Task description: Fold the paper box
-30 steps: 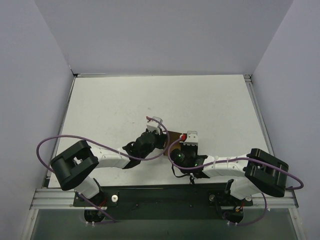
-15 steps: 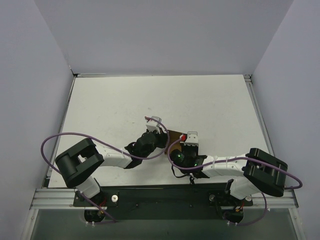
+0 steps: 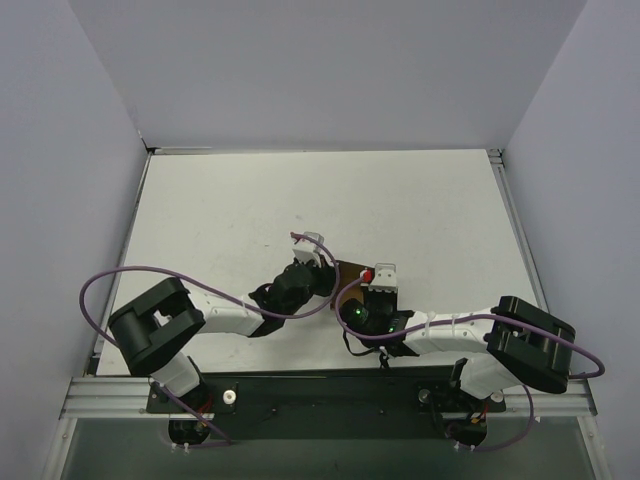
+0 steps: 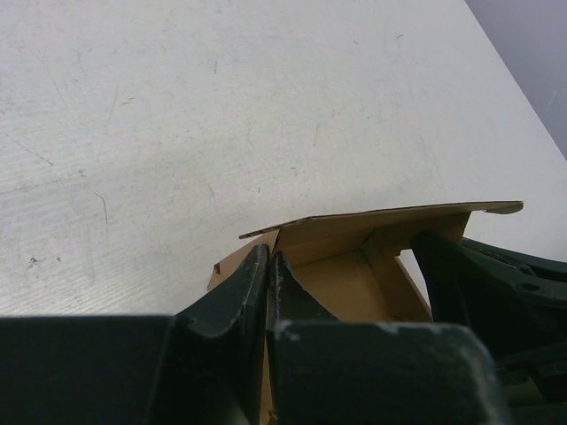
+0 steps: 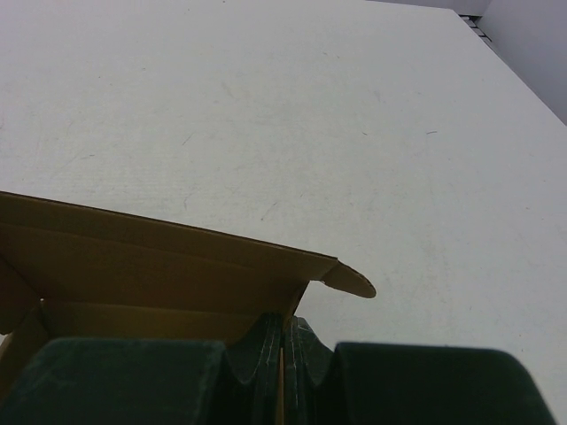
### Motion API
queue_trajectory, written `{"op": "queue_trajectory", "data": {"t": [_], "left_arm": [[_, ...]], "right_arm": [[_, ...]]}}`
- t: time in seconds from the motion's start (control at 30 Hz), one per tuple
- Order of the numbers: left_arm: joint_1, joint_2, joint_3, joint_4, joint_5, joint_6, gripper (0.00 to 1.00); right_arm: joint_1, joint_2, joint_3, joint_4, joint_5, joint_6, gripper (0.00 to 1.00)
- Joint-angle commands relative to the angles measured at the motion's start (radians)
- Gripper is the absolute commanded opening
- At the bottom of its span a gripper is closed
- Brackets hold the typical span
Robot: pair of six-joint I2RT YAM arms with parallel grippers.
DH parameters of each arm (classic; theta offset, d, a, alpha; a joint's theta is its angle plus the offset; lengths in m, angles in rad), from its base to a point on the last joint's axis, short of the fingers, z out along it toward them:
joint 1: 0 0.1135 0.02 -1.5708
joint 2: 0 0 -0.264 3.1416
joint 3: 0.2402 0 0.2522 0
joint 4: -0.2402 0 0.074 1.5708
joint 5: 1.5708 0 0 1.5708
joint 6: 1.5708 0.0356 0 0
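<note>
The paper box (image 3: 349, 272) is brown cardboard, partly folded, held between the two grippers near the table's front middle. In the top view only a sliver of it shows. My left gripper (image 4: 268, 266) is shut on the box's left wall (image 4: 232, 262); the open inside (image 4: 341, 279) and a raised flap (image 4: 390, 215) show beyond it. My right gripper (image 5: 285, 328) is shut on the box's right wall, with the long panel (image 5: 151, 257) and a rounded tab (image 5: 350, 280) ahead of it. The right gripper's dark body (image 4: 496, 283) shows in the left wrist view.
The white table (image 3: 300, 200) is bounded by grey walls at the back and sides. The arm bases stand on the black rail (image 3: 320, 400) at the front edge. Purple cables (image 3: 110, 285) loop off both arms.
The left arm's elbow shifted a little to the right a second ago. Both grippers stay shut on the box in the same place.
</note>
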Motion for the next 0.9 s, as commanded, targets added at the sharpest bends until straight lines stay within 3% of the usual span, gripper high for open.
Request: {"op": "queue_trajectory", "data": {"t": [0.0, 0.6, 0.87], "left_arm": [[-0.085, -0.059, 0.085, 0.124, 0.251, -0.087, 0.00], [-0.141, -0.010, 0.004, 0.179, 0.225, -0.124, 0.00], [-0.138, -0.116, 0.039, -0.106, 0.092, 0.090, 0.00]], "right_arm": [[0.046, 0.021, 0.031, 0.098, -0.187, 0.070, 0.00], [0.064, 0.009, 0.011, 0.103, -0.176, 0.074, 0.00], [0.087, -0.058, 0.051, -0.008, -0.144, 0.093, 0.01]]}}
